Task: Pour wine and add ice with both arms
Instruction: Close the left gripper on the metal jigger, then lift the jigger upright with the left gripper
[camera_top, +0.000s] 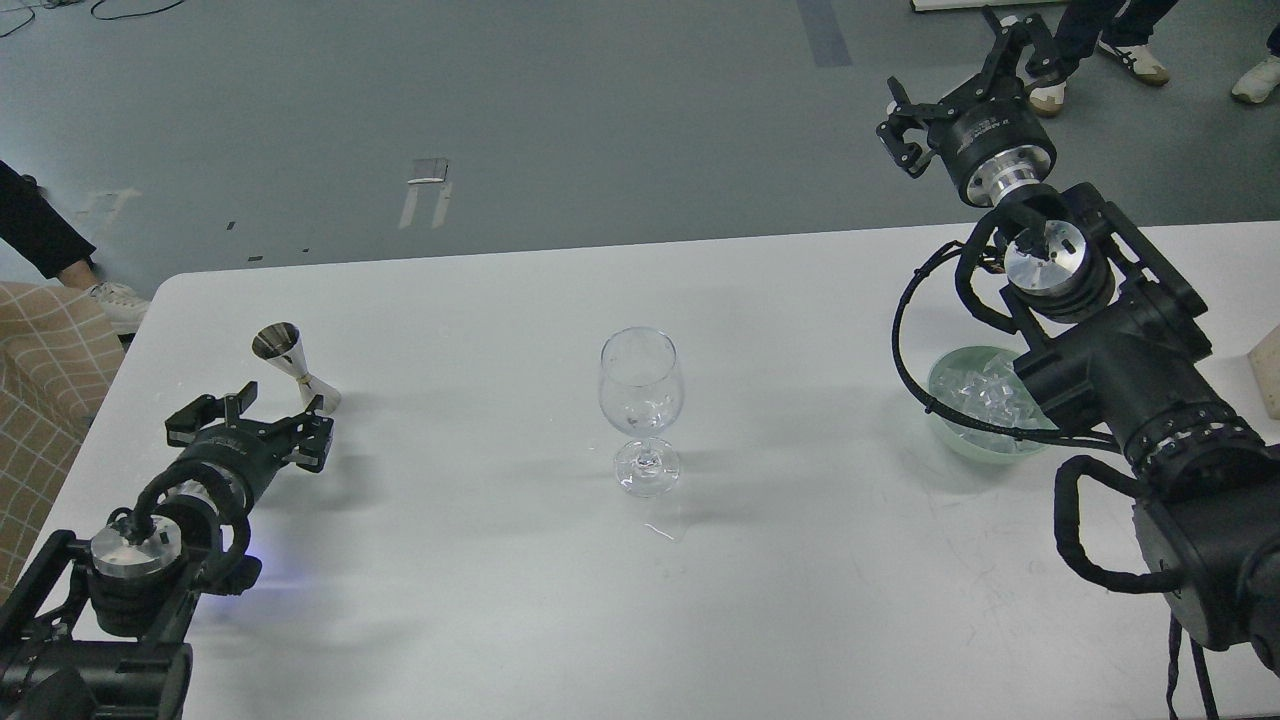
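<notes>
Clear ice (985, 395) lumps heaped in green bowl (945, 425); left gripper (250, 420), right gripper (960, 75) both spread, empty.

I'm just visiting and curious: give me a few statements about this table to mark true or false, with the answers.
1. The wine glass stands upright mid-table. True.
2. The ice sits in the wine glass. False: it lies in the pale green bowl.
3. The left gripper grips the metal jigger. False: it is open, just short of it.
4. The right gripper is raised, holding nothing. True.
5. The jigger lies flat. False: it stands, leaning.
</notes>
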